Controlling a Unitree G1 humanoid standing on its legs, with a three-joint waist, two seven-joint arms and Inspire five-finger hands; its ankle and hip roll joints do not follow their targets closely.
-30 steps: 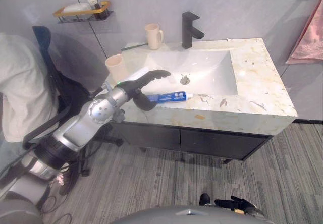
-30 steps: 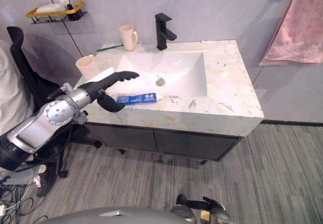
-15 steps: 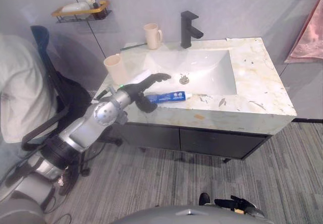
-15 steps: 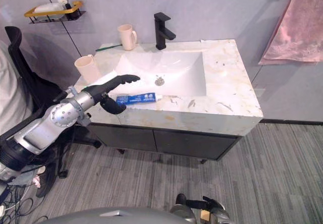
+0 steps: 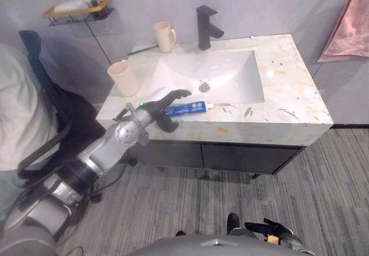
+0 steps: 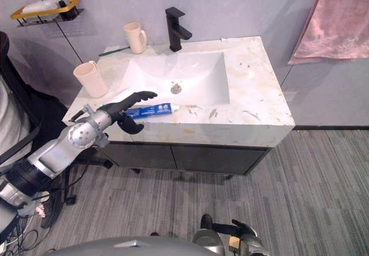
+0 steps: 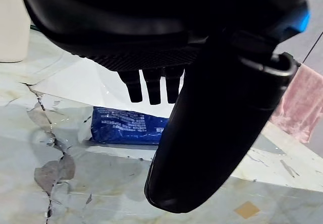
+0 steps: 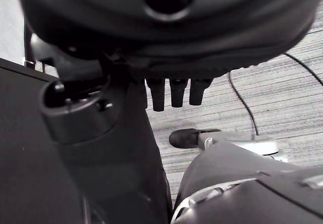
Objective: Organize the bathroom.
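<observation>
- The tidying looks barely begun: the toothpaste lies flat on the near edge of the tabletop, just in front of the basin, and no hand has hold of it.
- The left hand hovers at the tube's left end, fingers straight over it and thumb lower on the near side, so it is open and holds nothing; the left wrist view shows the tube lying past the fingertips.
- The right hand hangs low over the floor with relaxed fingers, holding nothing.
- Left to do, as I judge it: close on the tube and put it in a cup, then deal with the green toothbrush lying at the far left by the wall.
- The near cup stands at the tabletop's left edge; I cannot tell if anything is inside.
- The far cup stands left of the tap; its inside is hidden too.
- A wall shelf at far left holds a white thing and a small vase of flowers.
</observation>
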